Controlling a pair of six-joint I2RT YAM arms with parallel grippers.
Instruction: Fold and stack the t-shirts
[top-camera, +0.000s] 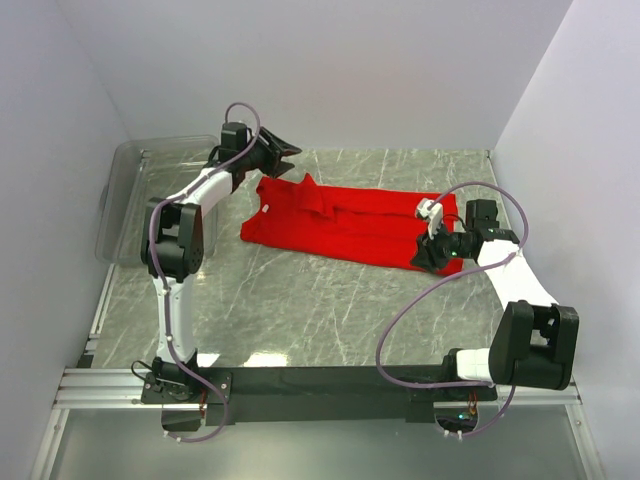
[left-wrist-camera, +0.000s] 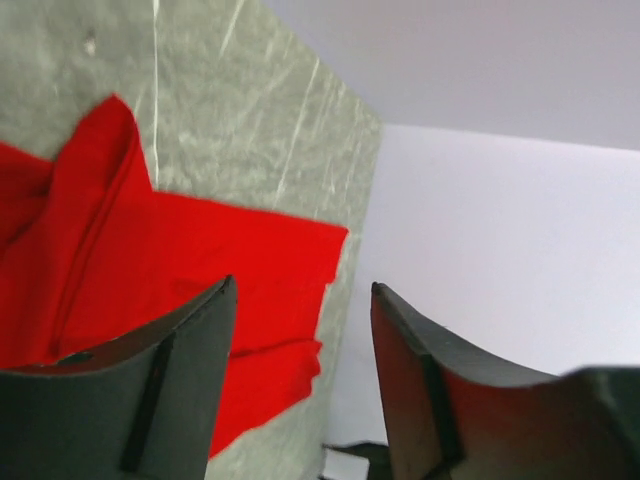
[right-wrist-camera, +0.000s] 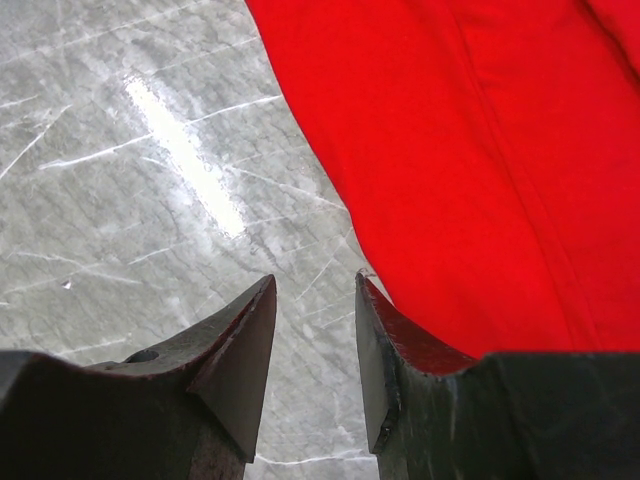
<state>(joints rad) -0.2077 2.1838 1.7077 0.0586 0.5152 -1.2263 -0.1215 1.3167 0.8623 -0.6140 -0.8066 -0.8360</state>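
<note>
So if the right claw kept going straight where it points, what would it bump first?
Probably the marble table, just beside the red t-shirt's edge. The right claw is open, so one finger might catch the cloth; depth is hard to judge.

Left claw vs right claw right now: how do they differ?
Gap: the left claw is spread wide, while the right claw shows a narrower gap.
Aim: the left claw looks along the t-shirt toward the wall, while the right claw points down at the table beside the shirt's edge.
Place: the left claw is at the collar end, the right claw at the opposite end.
Shared: both are open and hold nothing.
</note>
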